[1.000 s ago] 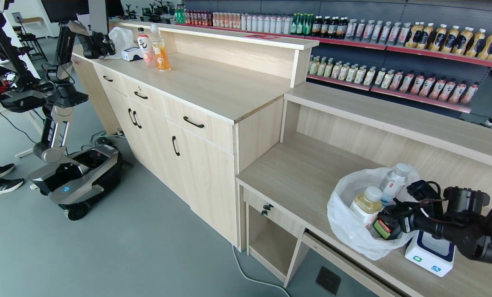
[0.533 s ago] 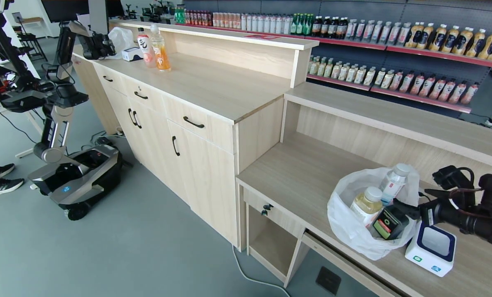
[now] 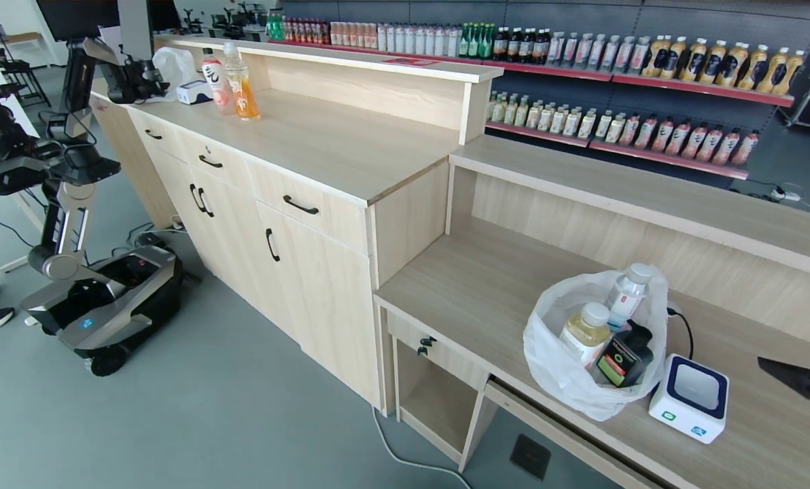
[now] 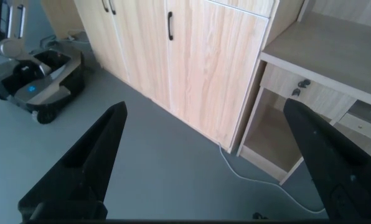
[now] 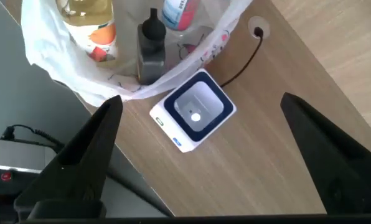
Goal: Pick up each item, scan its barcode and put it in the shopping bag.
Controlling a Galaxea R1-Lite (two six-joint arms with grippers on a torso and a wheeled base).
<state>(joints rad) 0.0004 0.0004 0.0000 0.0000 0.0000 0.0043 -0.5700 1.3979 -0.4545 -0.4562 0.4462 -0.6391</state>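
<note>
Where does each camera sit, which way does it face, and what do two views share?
Left wrist: on the left arm, looking down at floor and cabinet doors; open left claw frames it.
Right wrist: on the right arm, looking down at the shopping bag and scanner; open right claw frames it.
Head: high up, facing forward and down over the counter; right claw's tip at the right edge.
Shared: head and right wrist both show shopping bag and scanner.
</note>
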